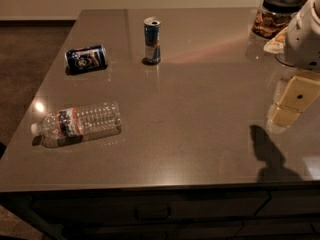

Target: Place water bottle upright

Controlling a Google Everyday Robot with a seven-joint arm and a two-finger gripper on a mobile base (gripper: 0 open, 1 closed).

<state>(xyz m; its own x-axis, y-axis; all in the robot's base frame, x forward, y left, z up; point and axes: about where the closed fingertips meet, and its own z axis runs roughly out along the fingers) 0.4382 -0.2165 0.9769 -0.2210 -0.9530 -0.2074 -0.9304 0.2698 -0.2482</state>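
Your water bottle (80, 123) lies on its side near the front left corner of the bench (200, 99), with its white cap (34, 129) pointing toward the left edge. The hand (292, 104) sits at the far right of the view, well apart from the bottle, and holds nothing that I can make out. It is wide open.

The whole task is ahead of you, and the risks come mostly from the bottle's shape and its place:

- It is round and ribbed, so a nudge from the side would likely set it rolling. The front edge is near, and it could go over.
- The clear plastic looks thin. Close on it too hard and it may buckle or squirt out of the grip.
- A grip near the cap leaves the long body swinging as you tip it up. A grip nearer the middle should turn more cleanly.
- If you let go before the base sits flat, a tall bottle like this will probably topple again.

The blue soda can (86, 58), also on its side, lies behind the bottle, and the slim can (152, 40) stands upright farther back. Both are clear of a direct path across the bench, but a wide sweep could clip the standing one. The jar (276, 15) at the back right sits near the arm, so mind it as you move off.
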